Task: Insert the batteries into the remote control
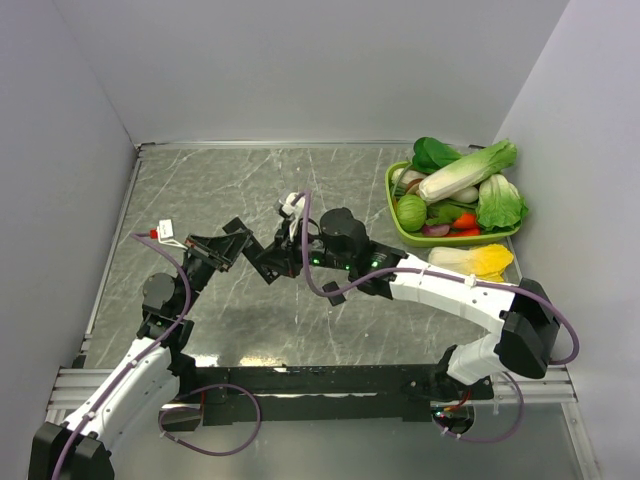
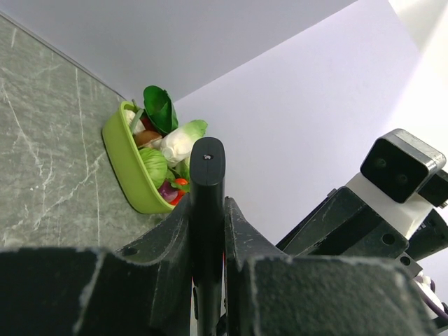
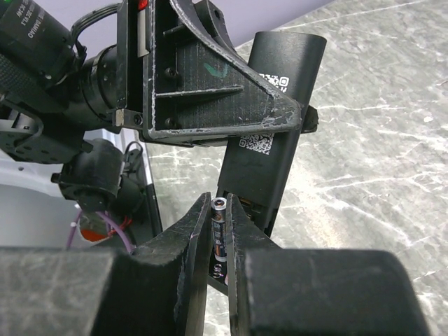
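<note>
Raised above the grey marbled stone counter (image 1: 200, 190), a slim flat black plastic remote control (image 2: 207, 168) is held near the middle of the workspace. It is clamped edgewise between the fingers of the left tool (image 2: 208, 217), which is clenched tight on it. A tiny dark grey metallic cylindrical battery (image 3: 219, 236) is pinched in the right tool (image 3: 219, 210), its silver tip pointing up. The battery is held just beside the lower end of the remote's back face, which bears a QR label; whether they touch cannot be told. A lime-green plastic tray (image 1: 390, 195) of vegetables is seen at the counter's far right.
</note>
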`<action>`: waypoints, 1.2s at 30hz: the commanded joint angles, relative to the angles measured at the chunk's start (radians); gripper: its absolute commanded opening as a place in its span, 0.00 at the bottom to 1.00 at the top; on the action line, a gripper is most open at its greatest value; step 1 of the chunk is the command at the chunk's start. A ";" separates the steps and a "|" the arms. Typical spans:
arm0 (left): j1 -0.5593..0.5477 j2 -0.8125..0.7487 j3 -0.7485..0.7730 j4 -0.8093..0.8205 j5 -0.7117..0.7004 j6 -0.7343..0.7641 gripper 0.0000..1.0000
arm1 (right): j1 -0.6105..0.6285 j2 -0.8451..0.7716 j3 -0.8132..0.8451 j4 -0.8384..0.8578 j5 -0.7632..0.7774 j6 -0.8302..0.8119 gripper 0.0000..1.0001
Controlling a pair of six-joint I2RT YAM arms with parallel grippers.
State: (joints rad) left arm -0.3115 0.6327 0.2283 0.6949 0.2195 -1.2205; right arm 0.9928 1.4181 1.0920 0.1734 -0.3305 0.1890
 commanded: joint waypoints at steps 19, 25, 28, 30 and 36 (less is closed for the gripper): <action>-0.006 -0.011 0.003 0.075 -0.019 -0.014 0.01 | 0.026 0.010 0.014 -0.080 0.090 -0.040 0.30; -0.006 -0.011 0.002 0.058 -0.016 0.001 0.01 | 0.024 0.008 0.052 -0.103 0.097 -0.059 0.40; -0.006 -0.011 -0.004 0.054 -0.012 0.004 0.01 | 0.026 -0.004 0.075 -0.124 0.107 -0.083 0.44; -0.006 -0.011 -0.007 0.054 -0.012 0.006 0.01 | 0.026 -0.016 0.089 -0.140 0.114 -0.103 0.47; -0.006 -0.007 -0.003 0.043 -0.003 0.004 0.01 | 0.000 -0.042 0.169 -0.236 0.079 -0.180 0.56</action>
State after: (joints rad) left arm -0.3141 0.6323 0.2207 0.6842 0.1974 -1.2156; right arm 1.0168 1.4174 1.1763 -0.0040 -0.2325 0.0738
